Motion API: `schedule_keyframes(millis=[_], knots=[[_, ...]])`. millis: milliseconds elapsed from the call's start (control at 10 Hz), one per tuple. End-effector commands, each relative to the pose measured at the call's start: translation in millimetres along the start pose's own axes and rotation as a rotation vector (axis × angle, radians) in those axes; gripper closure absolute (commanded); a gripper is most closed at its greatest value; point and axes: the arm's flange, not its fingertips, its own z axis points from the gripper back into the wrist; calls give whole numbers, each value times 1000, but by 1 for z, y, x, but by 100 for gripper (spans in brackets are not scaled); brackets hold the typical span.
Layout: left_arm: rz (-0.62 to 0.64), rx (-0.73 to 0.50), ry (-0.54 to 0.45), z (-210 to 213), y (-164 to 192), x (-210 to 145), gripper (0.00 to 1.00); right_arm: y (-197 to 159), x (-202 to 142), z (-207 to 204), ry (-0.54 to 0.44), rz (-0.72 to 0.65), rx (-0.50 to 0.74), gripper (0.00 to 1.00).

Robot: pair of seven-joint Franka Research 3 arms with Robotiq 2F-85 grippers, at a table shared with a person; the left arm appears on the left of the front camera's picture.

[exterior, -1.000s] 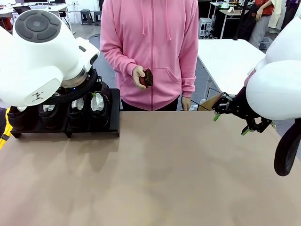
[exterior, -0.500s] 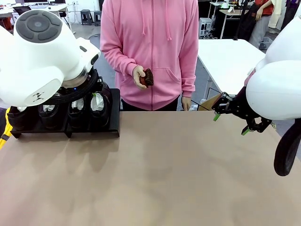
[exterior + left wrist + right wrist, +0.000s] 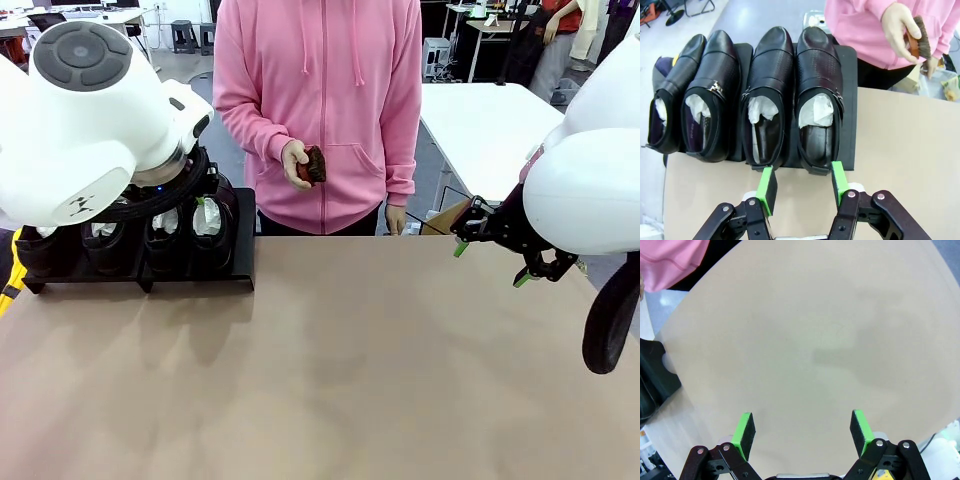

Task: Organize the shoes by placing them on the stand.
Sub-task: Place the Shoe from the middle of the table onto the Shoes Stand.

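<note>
- Left gripper (image 3: 802, 182): we see the green pads partly apart with nothing between them, poised just off the heels of the two right-hand shoes.
- Right gripper (image 3: 803, 432): pads spread wide and empty over bare table (image 3: 815, 340); in the front view it hangs at the right (image 3: 487, 262), well apart from the stand.
- Shoes (image 3: 767, 95): all four lie side by side on the stand (image 3: 850, 115), toes pointing away from the gripper, white paper inside each.
- Against the earlier frames we find no change: arms, shoes and person hold the same places.
- The left wrist view gives the whole row from above; in the front view the left arm covers much of it, and we make out only heels and paper (image 3: 205, 220) on the stand (image 3: 240, 262).
- The right wrist view catches a black stand corner (image 3: 652, 375) at its left edge.
- A person in a pink hoodie (image 3: 320, 100) stands at the far side, one hand (image 3: 295, 162) holding a brush (image 3: 315, 165).
- Surface: plain tan tabletop. Room: white tables and stools behind.
</note>
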Motion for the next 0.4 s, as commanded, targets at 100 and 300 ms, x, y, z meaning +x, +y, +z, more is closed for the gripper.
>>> schedule_keyframes(millis=[100, 300], knots=[[-8, -2, -8, -1, -1, 3, 41, -1, 2, 0, 4, 13, 12, 0], [-8, -2, -8, -1, -1, 3, 41, -1, 2, 0, 4, 13, 12, 0]])
